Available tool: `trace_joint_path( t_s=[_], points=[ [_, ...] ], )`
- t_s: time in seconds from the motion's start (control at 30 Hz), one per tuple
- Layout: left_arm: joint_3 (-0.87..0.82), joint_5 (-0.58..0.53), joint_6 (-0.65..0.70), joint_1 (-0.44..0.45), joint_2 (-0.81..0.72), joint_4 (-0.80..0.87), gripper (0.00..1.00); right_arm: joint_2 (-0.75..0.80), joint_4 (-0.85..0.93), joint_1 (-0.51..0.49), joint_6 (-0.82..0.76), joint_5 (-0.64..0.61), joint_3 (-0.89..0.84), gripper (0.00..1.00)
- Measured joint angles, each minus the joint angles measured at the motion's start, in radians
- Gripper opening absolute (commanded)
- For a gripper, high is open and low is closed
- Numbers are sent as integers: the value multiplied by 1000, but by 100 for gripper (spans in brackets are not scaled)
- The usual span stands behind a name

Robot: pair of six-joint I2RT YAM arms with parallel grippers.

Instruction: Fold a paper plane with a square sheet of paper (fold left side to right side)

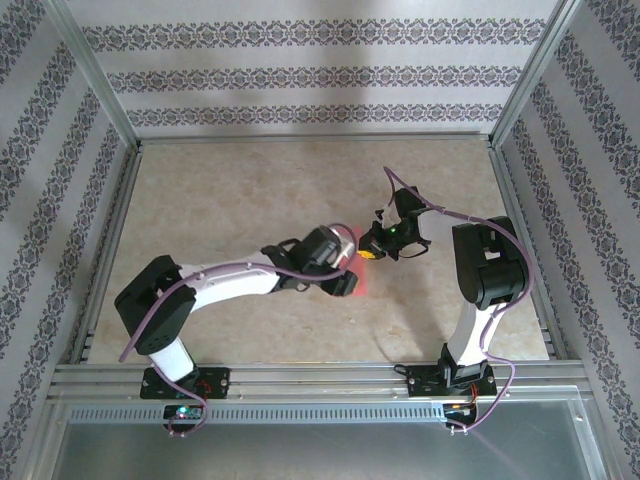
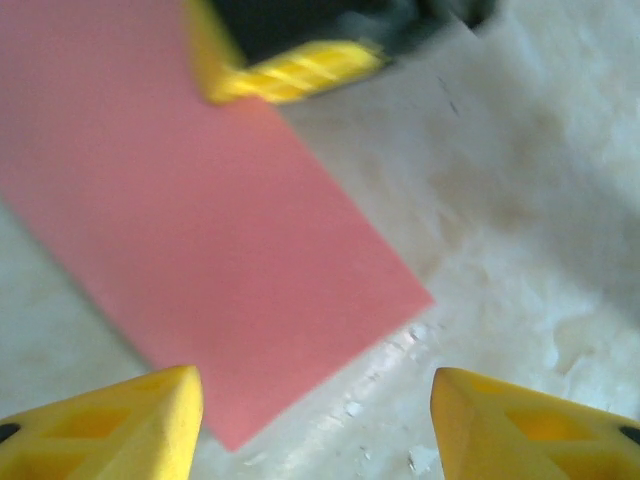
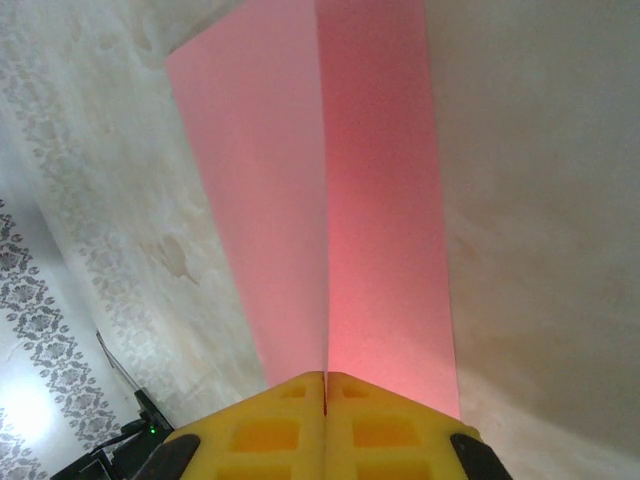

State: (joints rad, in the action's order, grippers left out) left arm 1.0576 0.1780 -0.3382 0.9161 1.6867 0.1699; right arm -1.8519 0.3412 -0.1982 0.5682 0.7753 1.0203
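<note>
The salmon-pink square sheet of paper (image 1: pixel 360 287) lies mid-table under both grippers. In the right wrist view the sheet (image 3: pixel 380 230) is bent along a straight crease. Its left half stands up from the table and runs into my right gripper (image 3: pixel 325 378), which is shut on its edge. The left wrist view has the sheet (image 2: pixel 200 230) flat on the table, one corner near my left finger. My left gripper (image 2: pixel 312 380) hovers open above that corner with nothing between its fingers. A yellow fingertip (image 2: pixel 295 72) of the right gripper rests at the paper's far edge. The paper plane is out of view.
The beige marbled tabletop (image 1: pixel 250 190) is ringed by an aluminium frame (image 1: pixel 310 138) and patterned walls. Both arms meet at the centre, their wrists close together. The right arm's cable (image 1: pixel 430 205) loops above its wrist.
</note>
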Motion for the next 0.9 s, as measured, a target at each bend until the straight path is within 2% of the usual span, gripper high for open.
trace_joint_path(
  t_s=[0.1,0.23,0.43,0.5,0.57,0.63,0.8,0.87,0.9],
  points=[
    [69,-73,55,88,61,43,67,0,14,0,2,0,4,0],
    [200,-179,120,154,170,110,67,0,23,0,2,0,11,0],
    [326,-348,177,189,263,207,68,0,26,0,2,0,14,0],
    [337,-387,183,189,275,224,64,0,27,0,2,0,14,0],
    [340,-417,192,189,282,238,58,0,29,0,2,0,15,0],
    [340,-435,200,189,286,250,48,0,31,0,2,0,15,0],
    [341,-442,204,189,291,265,8,0,33,0,2,0,15,0],
    [341,-440,204,189,291,264,0,0,35,0,2,0,18,4],
    [341,-437,201,189,291,263,0,0,37,0,1,0,20,7]
  ],
)
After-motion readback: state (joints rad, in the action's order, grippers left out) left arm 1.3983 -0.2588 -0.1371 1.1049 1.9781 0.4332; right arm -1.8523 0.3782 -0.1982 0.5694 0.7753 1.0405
